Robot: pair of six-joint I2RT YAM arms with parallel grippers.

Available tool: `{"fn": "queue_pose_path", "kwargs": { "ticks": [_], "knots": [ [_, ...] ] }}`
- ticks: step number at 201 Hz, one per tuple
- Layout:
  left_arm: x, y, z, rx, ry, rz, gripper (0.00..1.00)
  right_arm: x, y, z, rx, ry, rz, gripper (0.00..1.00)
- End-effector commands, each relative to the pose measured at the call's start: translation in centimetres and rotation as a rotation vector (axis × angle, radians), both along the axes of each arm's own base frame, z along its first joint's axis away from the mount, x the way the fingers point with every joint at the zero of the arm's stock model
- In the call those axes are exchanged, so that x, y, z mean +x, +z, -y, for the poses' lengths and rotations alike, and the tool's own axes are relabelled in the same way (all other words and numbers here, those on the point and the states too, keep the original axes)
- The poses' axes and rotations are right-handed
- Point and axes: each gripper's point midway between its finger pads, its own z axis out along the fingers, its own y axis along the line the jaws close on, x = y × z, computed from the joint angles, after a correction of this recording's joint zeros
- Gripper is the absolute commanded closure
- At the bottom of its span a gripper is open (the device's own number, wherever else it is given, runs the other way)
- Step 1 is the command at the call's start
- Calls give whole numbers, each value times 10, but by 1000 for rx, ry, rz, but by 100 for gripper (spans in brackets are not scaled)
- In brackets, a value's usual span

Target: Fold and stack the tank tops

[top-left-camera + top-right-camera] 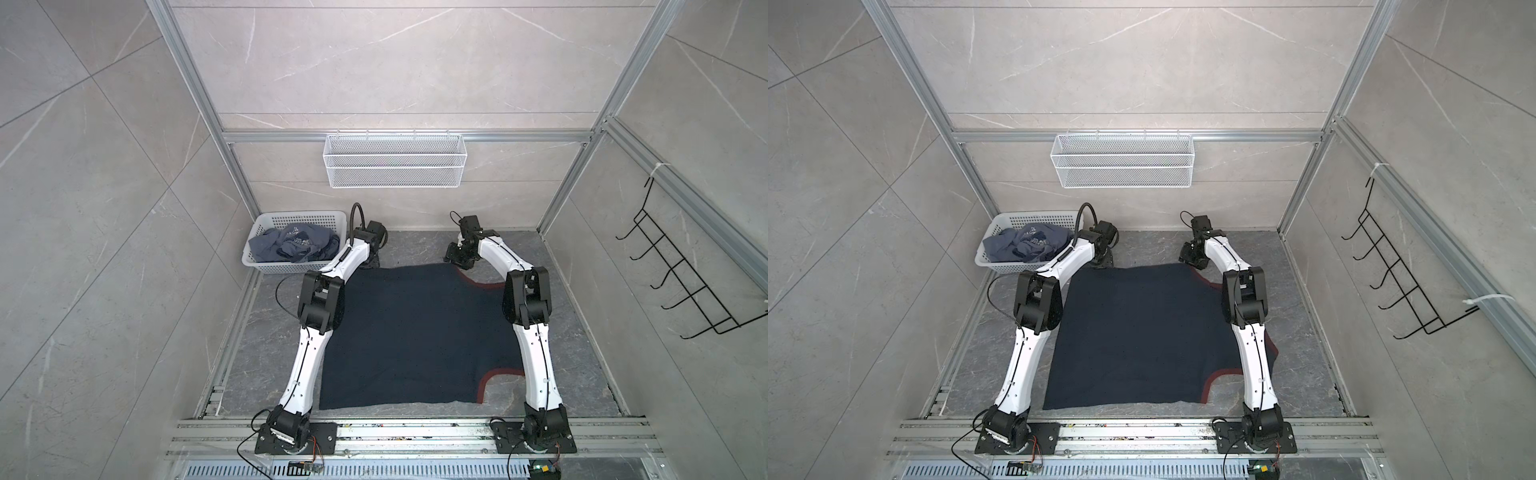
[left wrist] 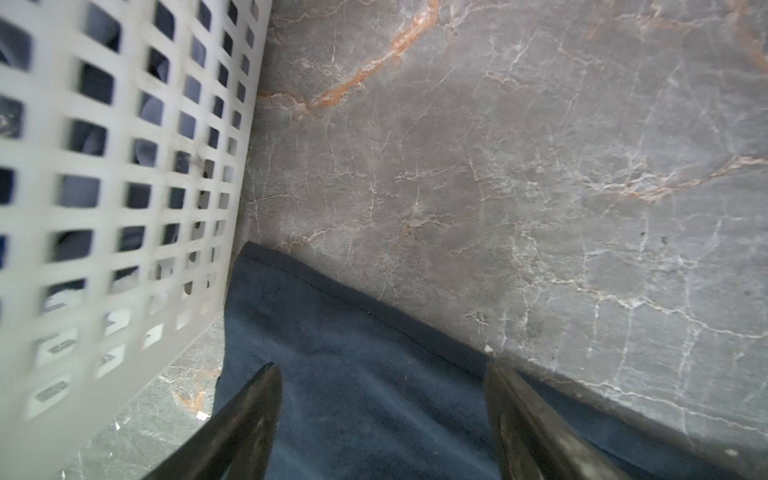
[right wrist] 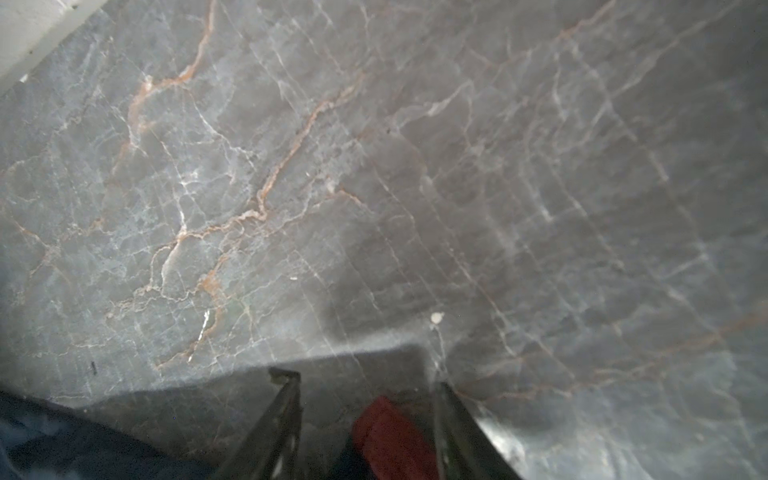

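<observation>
Navy tank top point(image 1: 407, 332): spread flat and unfolded over the middle of the table point(image 1: 582, 332), one side close to the near edge, red-trimmed armholes toward the right edge.
Step in hand: judged to be the first fold, with both arms reaching to the top's far side to take hold.
Left gripper point(image 2: 380, 365): at the far left corner of the navy cloth, jaws spread wide over it, nothing pinched.
Right gripper point(image 3: 363, 378): at the far side's underarm, jaws apart with the red trim point(image 3: 390, 432) between them, a gap showing on one side, so not clamped.
Next move calls for: both jaws to pinch their edges, then lift together and carry the far side toward the near edge without dragging the cloth askew.
Basket point(image 1: 299, 216): far left corner of the table, just beside the left gripper.
Blue-grey tank top point(image 1: 291, 245): crumpled inside the basket, waiting.
Wrist views give: the jaw gaps and what lies between them.
Top views give: the garment's whole outline and the basket's contents; there the arms hide the fingertips.
</observation>
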Motion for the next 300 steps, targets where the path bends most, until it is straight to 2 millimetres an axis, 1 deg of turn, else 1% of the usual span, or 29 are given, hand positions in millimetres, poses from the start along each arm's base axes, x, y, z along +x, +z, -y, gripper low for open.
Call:
{"fn": "queue_pose_path", "kwargs": {
  "ticks": [1, 21, 39, 57, 69, 77, 86, 103, 117, 138, 150, 178, 214, 255, 267, 286, 300],
  "knots": [
    [4, 18, -2, 9, -2, 28, 20, -13, -12, 3, -6, 0, -53, 62],
    [2, 20, -4, 0, 10, 26, 20, -12, -9, 4, -18, 1, -51, 79],
    [2, 22, -4, -26, 13, 27, 20, -13, -1, 12, -62, -13, -42, 92],
    [2, 24, -1, -51, 3, 30, 20, -17, 4, 29, -105, -49, -29, 98],
    [3, 26, 1, -65, 0, 33, 20, -21, 8, 42, -118, -81, -25, 100],
    [5, 27, 1, -70, 0, 39, 19, -22, 12, 51, -122, -105, -13, 100],
    [7, 28, 2, -75, -1, 46, 19, -25, 12, 61, -123, -121, -13, 100],
    [12, 27, 2, -83, 4, 57, 19, -31, 13, 73, -113, -141, -15, 100],
    [18, 24, 8, -108, -1, 67, 19, -35, 12, 78, -109, -141, -14, 100],
    [30, 20, 16, -149, 8, 99, 20, -39, 11, 76, -87, -131, -11, 100],
    [38, 19, 24, -184, 5, 126, 20, -40, 11, 72, -63, -122, -3, 99],
    [54, 14, 37, -265, 14, 182, 21, -39, 11, 69, -46, -120, 1, 99],
    [65, 1, 34, -253, 73, 199, 26, -41, 13, 64, -15, -114, 7, 98],
    [66, -11, 19, -196, 148, 202, 30, -46, 15, 62, 2, -113, 15, 98],
    [67, -15, 19, -209, 151, 194, 35, -46, 14, 64, -5, -115, 15, 98],
    [65, -18, 13, -216, 177, 179, 43, -47, 13, 65, -12, -120, 14, 98],
    [65, -20, 13, -227, 175, 169, 49, -47, 13, 64, -6, -121, 16, 98]
  ]
}}
